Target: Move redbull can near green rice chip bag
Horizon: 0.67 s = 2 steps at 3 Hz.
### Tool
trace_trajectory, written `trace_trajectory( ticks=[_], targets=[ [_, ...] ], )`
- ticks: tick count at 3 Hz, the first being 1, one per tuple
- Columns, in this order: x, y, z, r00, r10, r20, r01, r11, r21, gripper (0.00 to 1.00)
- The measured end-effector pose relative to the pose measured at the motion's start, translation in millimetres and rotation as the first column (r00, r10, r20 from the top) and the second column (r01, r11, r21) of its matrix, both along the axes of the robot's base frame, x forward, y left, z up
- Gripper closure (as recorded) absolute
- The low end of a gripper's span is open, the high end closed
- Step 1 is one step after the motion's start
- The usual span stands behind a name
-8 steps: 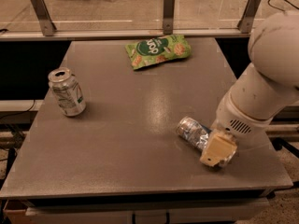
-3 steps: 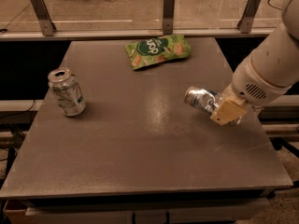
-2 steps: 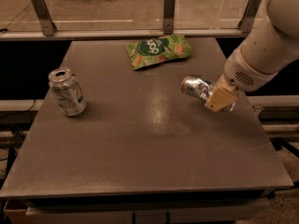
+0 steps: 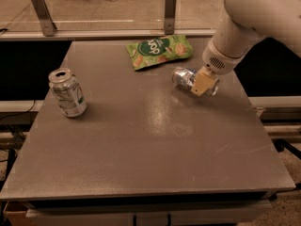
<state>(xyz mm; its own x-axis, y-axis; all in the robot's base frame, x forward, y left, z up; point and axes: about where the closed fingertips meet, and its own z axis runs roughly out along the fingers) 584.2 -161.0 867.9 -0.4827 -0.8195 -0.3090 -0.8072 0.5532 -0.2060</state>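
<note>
One end effector (image 4: 203,83) clamps the redbull can (image 4: 183,77) sideways near the green rice chip bag (image 4: 159,50).

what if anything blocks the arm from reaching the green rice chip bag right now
Probably nothing, so likely yes. The tool, gripping the redbull can, hangs close by the green rice chip bag, with only bare table between them; the other can stands far left.

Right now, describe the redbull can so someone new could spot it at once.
On the grey table, look at the far right, beside the green chip bag. The redbull can is tipped on its side, gripped by the robot's tan hand. Unlike the wider upright can at the left edge, it is slim, silver with blue, and dented.
</note>
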Motion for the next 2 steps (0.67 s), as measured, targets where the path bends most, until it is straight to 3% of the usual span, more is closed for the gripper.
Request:
trace_trajectory(
  ticks=[1, 2],
  targets=[
    [35, 14, -7, 0.9999, -0.010, 0.003, 0.010, 1.000, 0.007, 1.00],
    [59, 21, -12, 0.9994, -0.035, 0.001, 0.035, 0.999, 0.014, 0.85]
  ],
)
